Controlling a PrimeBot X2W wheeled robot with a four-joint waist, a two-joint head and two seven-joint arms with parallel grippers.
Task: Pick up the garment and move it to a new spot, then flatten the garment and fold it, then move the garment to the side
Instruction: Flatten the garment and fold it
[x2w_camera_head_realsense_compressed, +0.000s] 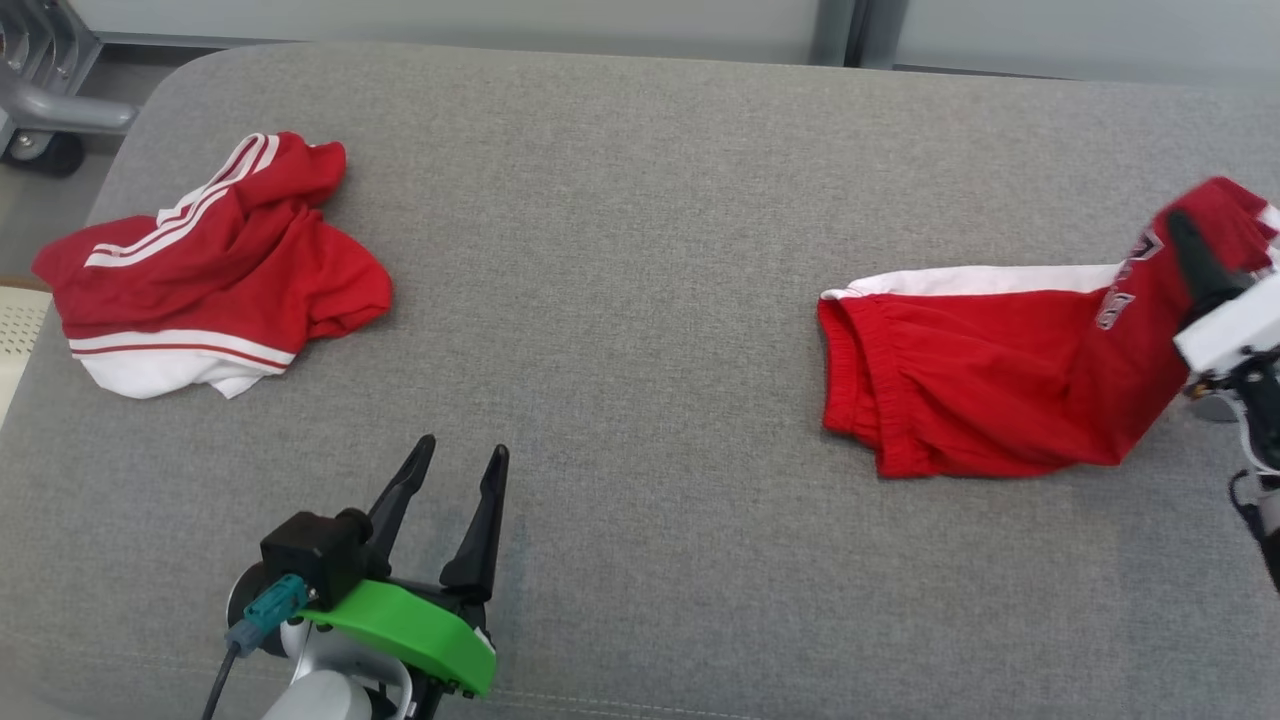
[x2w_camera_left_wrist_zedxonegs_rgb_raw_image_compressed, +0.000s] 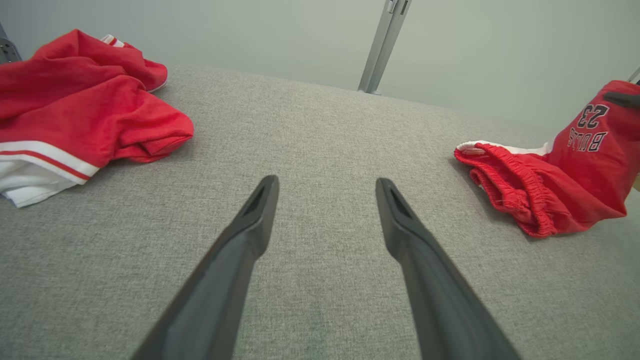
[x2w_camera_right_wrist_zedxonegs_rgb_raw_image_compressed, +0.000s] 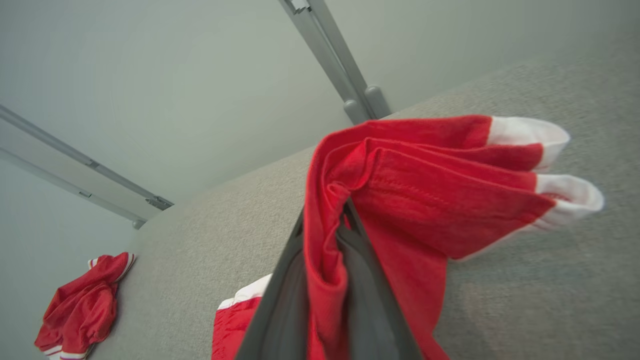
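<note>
Left gripper (x2w_camera_head_realsense_compressed: 463, 447): two long tapered matte-black fingers (x2w_camera_head_realsense_compressed: 480, 530) on bright green plastic bracket (x2w_camera_head_realsense_compressed: 420, 630), boxy black camera block (x2w_camera_head_realsense_compressed: 310, 555), teal connector (x2w_camera_head_realsense_compressed: 278, 603) with grey cable (x2w_camera_head_realsense_compressed: 218, 680), pale grey wrist shell (x2w_camera_head_realsense_compressed: 320, 698). Right gripper (x2w_camera_head_realsense_compressed: 1180, 230): same dark fingers, blocky white housing (x2w_camera_head_realsense_compressed: 1230, 330), black cabling (x2w_camera_head_realsense_compressed: 1250, 500) underneath.

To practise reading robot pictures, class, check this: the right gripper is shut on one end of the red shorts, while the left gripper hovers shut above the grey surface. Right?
Not quite: the left gripper is open, fingers spread, as the left wrist view shows. The right gripper is indeed shut on one end of the red shorts, and the left is above the grey surface.
</note>
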